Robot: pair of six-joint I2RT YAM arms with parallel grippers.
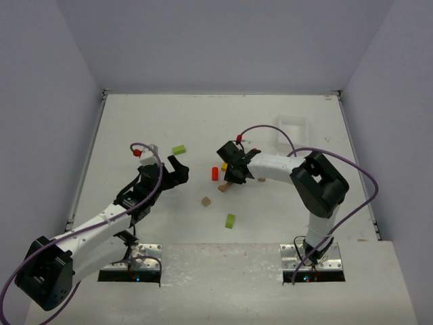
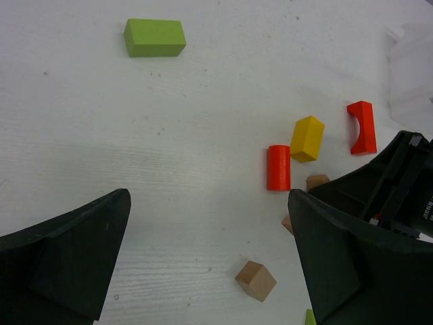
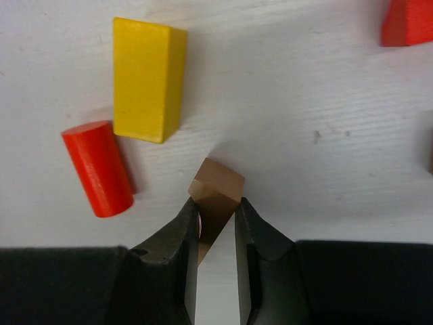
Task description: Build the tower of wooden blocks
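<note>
Evidently no tower stands yet: the wood blocks lie scattered singly on the desk (image 1: 203, 122). The right end effector (image 3: 215, 213) is pinched down to a narrow gap, and the middle of an arched brown block (image 3: 218, 184) sits wedged between its fingertips (image 3: 189, 215), both of which appear to press its sides. From the wrist view the block's long axis seems to run straight ahead, in line with the fingers, so the hold is across its narrow width. Whether it has left the desk I cannot tell. Just beyond and to the left in that view lie a yellow bar (image 3: 149, 78) and a red cylinder (image 3: 98, 169), near each other. The left end effector (image 1: 178, 169) is spread wide, holds nothing, and sits well apart, so the right arm is plainly the nearer.
</note>
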